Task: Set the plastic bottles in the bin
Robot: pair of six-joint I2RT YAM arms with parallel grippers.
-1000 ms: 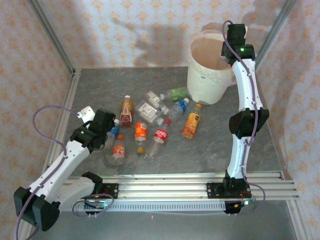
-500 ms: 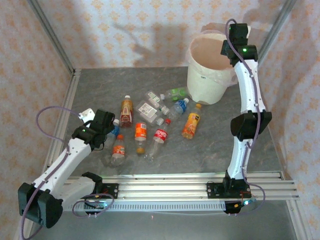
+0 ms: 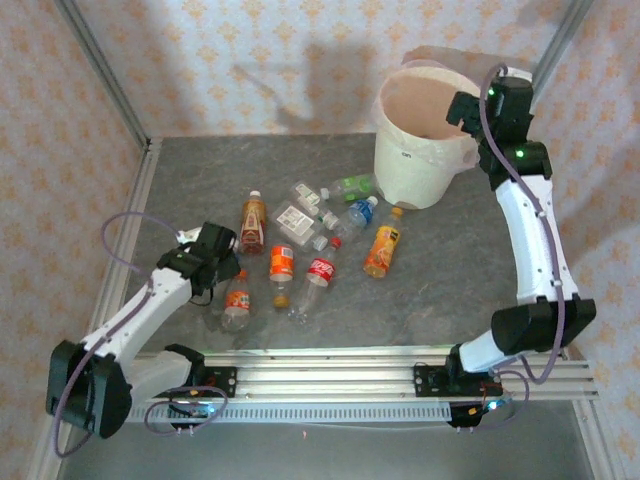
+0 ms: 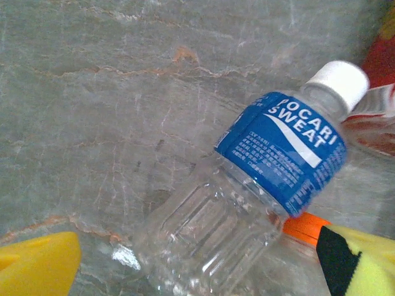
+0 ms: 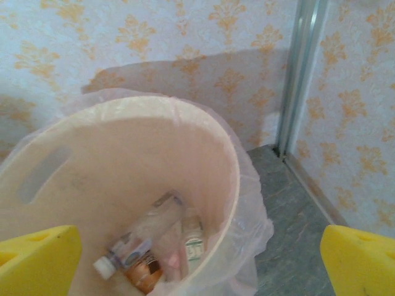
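Now the left pincer point(image 4: 197, 265) hangs low over the grey stone-patterned worktop point(image 3: 450, 280), its yellow fingers spread wide to either side of a clear plastic bottle with a blue label and white cap point(image 4: 247, 185). That bottle lies on its side, touching an orange-capped bottle point(image 4: 303, 226) beside it. The step in hand looks like the pick-up. The next move calls for a short descent and a squeeze across the ribbed body, which will likely give and may roll.

The right pincer point(image 5: 197, 259) is spread wide and empty above the large round white plastic bin point(image 5: 228, 160) with its pinkish liner. A few bottles point(image 5: 145, 246) lie at the bottom. This arm is probably due back at the pile of plastic bottles point(image 3: 300, 245) in the middle of the worktop, reaching right up to the bin at the far right. The task seems far from finished.
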